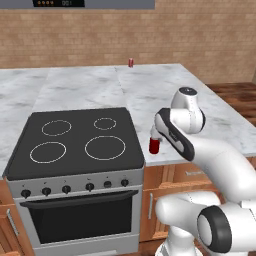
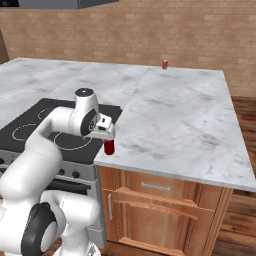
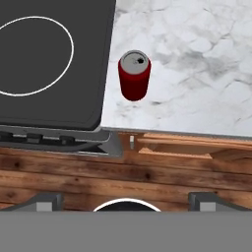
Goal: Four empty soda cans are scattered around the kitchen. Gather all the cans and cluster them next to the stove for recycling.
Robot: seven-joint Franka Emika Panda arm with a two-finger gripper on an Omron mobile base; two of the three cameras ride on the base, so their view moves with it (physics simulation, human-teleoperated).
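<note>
A red soda can (image 3: 134,75) stands upright on the marble counter (image 3: 197,74), just right of the stove's black cooktop (image 3: 88,74) near the front edge. The same can (image 1: 154,145) (image 2: 109,147) sits right below my gripper (image 1: 155,134) (image 2: 108,135). In the hand view the gripper (image 3: 127,202) is open, its fingertips (image 3: 49,202) wide apart with nothing between them, and the can lies ahead of them untouched. A second red soda can (image 1: 131,62) (image 2: 165,64) stands at the counter's far edge by the brick wall.
The stove (image 1: 80,125) (image 2: 80,152) has white ring burner marks, knobs and a dark oven door (image 1: 80,220). Wooden drawers (image 2: 160,200) sit under the counter (image 2: 175,115). My arm's elbow (image 1: 187,107) rises over the counter's front right.
</note>
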